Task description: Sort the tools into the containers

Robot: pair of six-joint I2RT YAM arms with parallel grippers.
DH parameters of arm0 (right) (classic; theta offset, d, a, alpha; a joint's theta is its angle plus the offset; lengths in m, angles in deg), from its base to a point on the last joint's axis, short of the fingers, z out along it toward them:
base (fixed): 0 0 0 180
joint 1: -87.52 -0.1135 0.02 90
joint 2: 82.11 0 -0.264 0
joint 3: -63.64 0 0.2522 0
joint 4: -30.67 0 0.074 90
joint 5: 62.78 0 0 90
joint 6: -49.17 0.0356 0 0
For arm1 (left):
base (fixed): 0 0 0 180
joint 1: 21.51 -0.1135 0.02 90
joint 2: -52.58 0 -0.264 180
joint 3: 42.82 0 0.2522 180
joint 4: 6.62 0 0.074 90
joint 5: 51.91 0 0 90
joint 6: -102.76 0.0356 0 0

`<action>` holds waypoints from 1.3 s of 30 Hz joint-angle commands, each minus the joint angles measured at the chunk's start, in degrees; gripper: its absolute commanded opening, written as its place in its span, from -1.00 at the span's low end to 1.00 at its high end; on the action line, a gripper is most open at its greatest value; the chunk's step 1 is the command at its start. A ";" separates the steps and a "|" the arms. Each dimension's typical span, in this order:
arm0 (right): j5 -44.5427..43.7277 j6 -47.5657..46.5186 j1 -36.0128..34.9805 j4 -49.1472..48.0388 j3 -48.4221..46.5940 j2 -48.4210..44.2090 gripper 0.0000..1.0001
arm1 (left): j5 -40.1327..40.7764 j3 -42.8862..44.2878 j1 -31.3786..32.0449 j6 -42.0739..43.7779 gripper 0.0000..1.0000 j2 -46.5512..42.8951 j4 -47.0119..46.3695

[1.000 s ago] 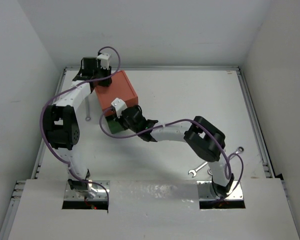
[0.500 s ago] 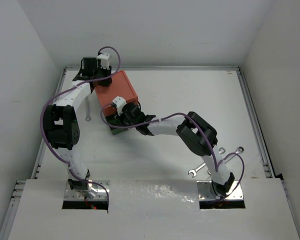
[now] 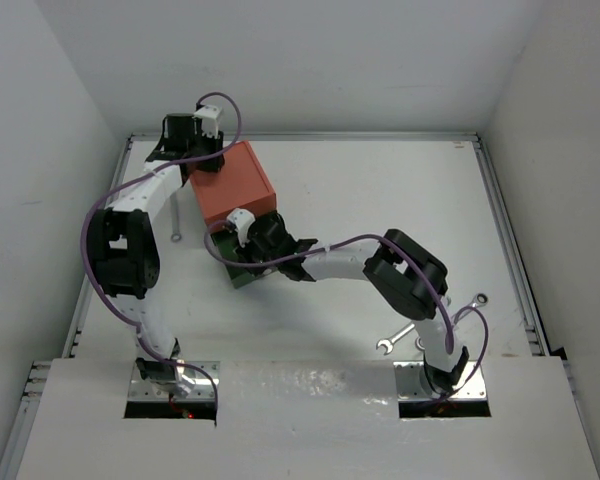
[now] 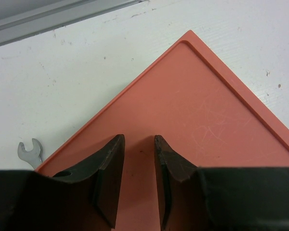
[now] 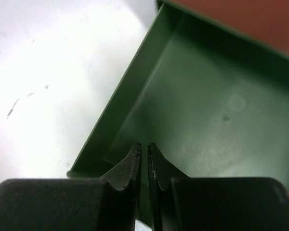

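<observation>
The box's orange-red top (image 3: 236,184) fills the left wrist view (image 4: 192,115). Its dark green lower drawer (image 3: 243,273) stands pulled out toward me. My left gripper (image 4: 138,144) is open, its fingers on or just over the box's top at the far corner (image 3: 206,166). My right gripper (image 5: 144,147) is shut, its tips inside the green drawer (image 5: 202,110) just behind the front wall, above the drawer (image 3: 248,257). The drawer looks empty where it shows. The knobs are hidden. One silver wrench (image 3: 176,237) lies left of the box (image 4: 29,150). No hex key shows.
More silver wrenches lie near the right arm's base: one by its near side (image 3: 392,340) and one further right (image 3: 478,298). Metal rails (image 3: 508,250) border the white table. Purple cables loop off both arms.
The green drawer has slid further out of the box toward the near side, with my right gripper moving along with it. The left gripper has stayed on the box.
</observation>
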 commanded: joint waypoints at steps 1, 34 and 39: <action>1.42 1.86 -0.61 1.66 0.30 -0.72 -0.82 | 0.23 -1.27 -0.30 -0.87 -0.43 3.40 7.87; -10.96 -5.78 6.15 12.37 1.61 -32.52 0.52 | 5.41 0.93 -15.51 -6.50 0.24 -0.31 12.52; -15.44 -7.98 7.12 11.85 6.98 -37.28 0.54 | 8.67 0.67 -15.33 -5.62 0.20 6.45 11.48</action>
